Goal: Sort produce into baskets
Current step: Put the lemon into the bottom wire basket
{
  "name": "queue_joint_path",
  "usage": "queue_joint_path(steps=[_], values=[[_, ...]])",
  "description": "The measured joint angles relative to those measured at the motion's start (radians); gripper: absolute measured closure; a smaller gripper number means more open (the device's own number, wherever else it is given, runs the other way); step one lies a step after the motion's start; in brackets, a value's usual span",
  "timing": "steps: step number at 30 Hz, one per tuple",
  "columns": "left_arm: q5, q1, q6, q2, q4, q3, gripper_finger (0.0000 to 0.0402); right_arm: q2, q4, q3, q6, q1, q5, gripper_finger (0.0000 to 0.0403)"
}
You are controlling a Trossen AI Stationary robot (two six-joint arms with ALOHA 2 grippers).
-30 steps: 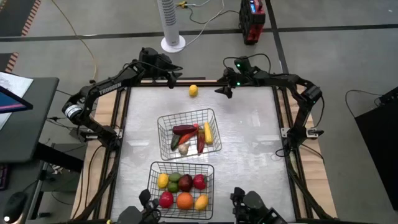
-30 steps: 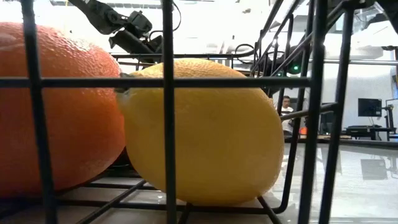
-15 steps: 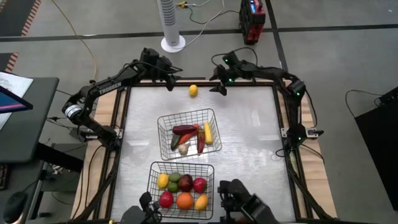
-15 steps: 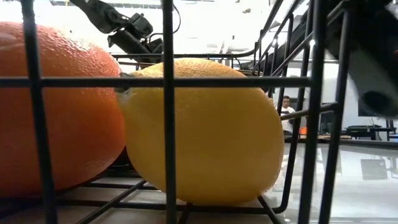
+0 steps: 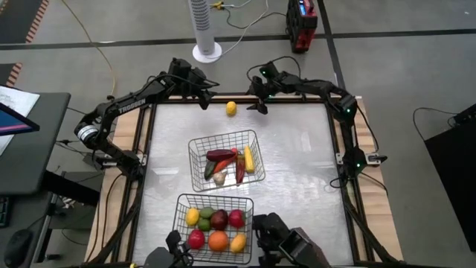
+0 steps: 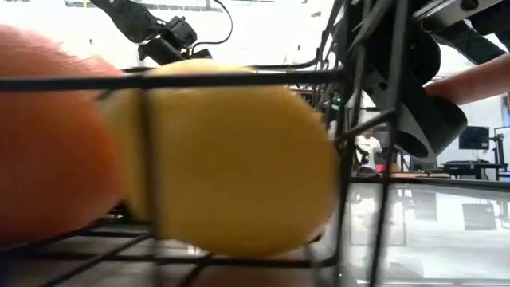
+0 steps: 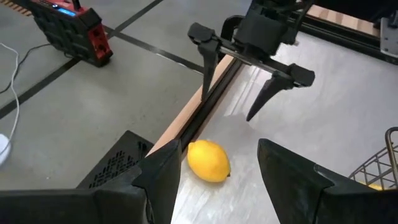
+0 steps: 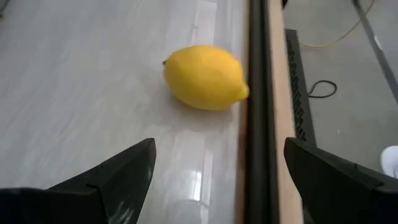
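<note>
Right gripper hangs just beside the loose lemon, on the side away from the left arm, its two fingers spread wide with nothing between them. In the left wrist view those fingers point down at the table like an open fork, and the right arm reaches in along the table's far edge, bent at the elbow above the far corner. Left gripper sits on the lemon's other side, also near the far rim; its jaws stand partly open and hold nothing, with the lemon seen on the table beyond and between its fingertips. From the right wrist the lemon lies on the bare tabletop, close against the dark rail. Toward the table's middle from the lemon stands one basket holding vegetables, and beyond that, at the near edge, the second basket holds round fruit, including an orange pressed against another lemon.
</note>
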Motion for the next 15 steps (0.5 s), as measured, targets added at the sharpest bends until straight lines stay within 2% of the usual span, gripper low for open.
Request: queue_joint_path(steps=[7, 11, 15], values=[[-0.007, 0.001, -0.006, 0.000, -0.009, 0.000, 0.0201, 0.000, -0.050, 0.002, -0.012, 0.026, 0.027, 0.0023], [-0.006, 0.001, -0.007, 0.001, -0.065, 0.000, 0.0201, -0.030, -0.163, 0.002, -0.007, 0.046, 0.171, 0.0023], [-0.002, 0.009, -0.021, 0.002, -0.070, 0.001, 0.0201, -0.085, -0.235, 0.002, 0.044, 0.038, 0.185, 0.0023]])
